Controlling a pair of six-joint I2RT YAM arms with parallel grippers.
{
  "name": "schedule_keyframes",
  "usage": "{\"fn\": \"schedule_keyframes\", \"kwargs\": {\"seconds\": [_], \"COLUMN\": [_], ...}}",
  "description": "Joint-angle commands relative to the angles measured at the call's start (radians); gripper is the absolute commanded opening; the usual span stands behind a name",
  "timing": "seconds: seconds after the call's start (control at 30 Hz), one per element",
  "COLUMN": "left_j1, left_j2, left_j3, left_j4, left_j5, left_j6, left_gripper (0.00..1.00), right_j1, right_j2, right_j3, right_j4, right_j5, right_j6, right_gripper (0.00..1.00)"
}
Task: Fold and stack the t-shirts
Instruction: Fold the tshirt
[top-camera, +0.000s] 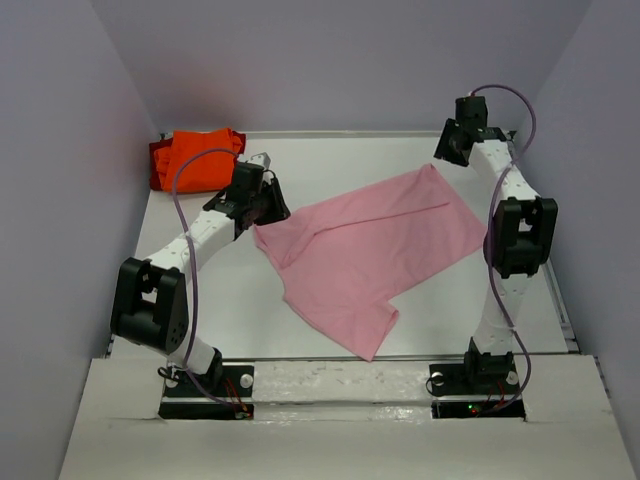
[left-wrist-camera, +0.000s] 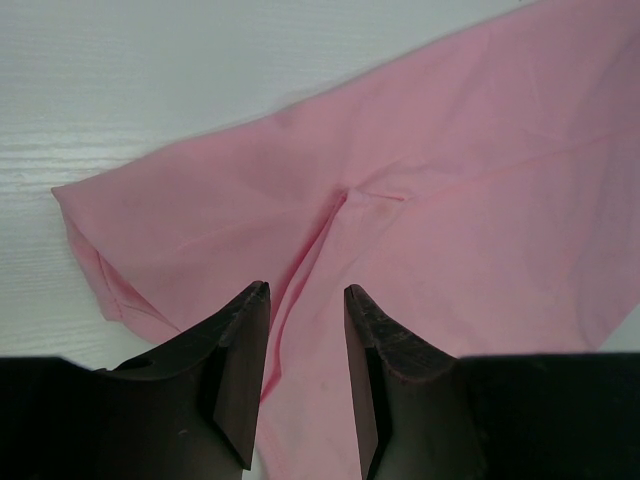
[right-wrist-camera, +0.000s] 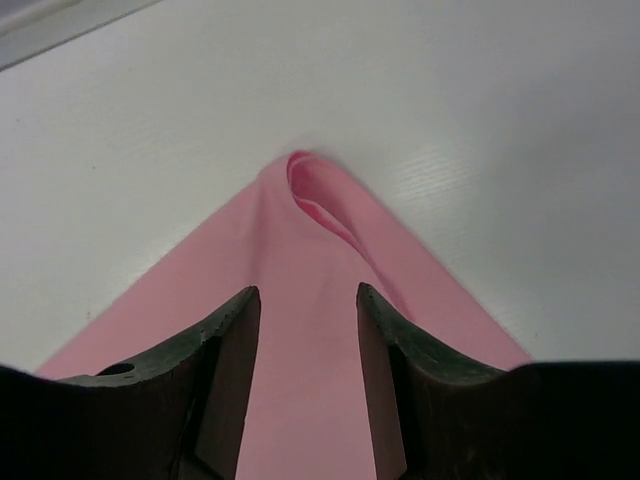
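Top external view showed the pink t-shirt (top-camera: 370, 255) spread slantwise mid-table between the arms. The left gripper (left-wrist-camera: 307, 292) stood over its left edge and the right gripper (right-wrist-camera: 308, 292) over its far-right corner. Both had their jaws parted and gripped nothing.

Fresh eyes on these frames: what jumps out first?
The pink t-shirt, spread diagonally across the middle of the white table, dominates. Both arms reach to it: the left gripper sits open over its left end, the right gripper open over its far right corner. A heap of orange t-shirts lies in the far-left corner.
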Motion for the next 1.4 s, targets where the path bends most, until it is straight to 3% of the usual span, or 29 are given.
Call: {"fn": "schedule_keyframes", "kwargs": {"seconds": [0.0,0.2,0.9,0.97,1.2,1.37], "left_j1": [-0.006,-0.004,-0.007,-0.007,-0.009,-0.01], "left_j2": [-0.038,-0.042,-0.045,-0.045,-0.042,-0.045], "left_j3": [-0.01,-0.01,-0.014,-0.014,-0.014,-0.016], "left_j4": [0.027,0.032,0.033,0.033,0.033,0.032], "left_j5": [0.023,0.031,0.026,0.026,0.025,0.023], "left_j6": [0.015,0.013,0.015,0.015,0.015,0.015], "left_gripper": [0.45,0.45,0.45,0.45,0.45,0.45], "right_j1": [-0.004,-0.015,-0.033,-0.033,-0.033,-0.033], "right_j2": [-0.032,-0.011,0.075,0.083,0.09,0.077], "right_j3": [-0.152,-0.232,-0.224,-0.22,-0.208,-0.201], "right_j4": [0.024,0.036,0.036,0.036,0.036,0.036], "right_j5": [0.042,0.073,0.071,0.068,0.062,0.051], "right_j6": [0.051,0.057,0.048,0.046,0.039,0.034], "right_gripper": [0.47,0.46,0.44,0.4,0.09,0.01]}}
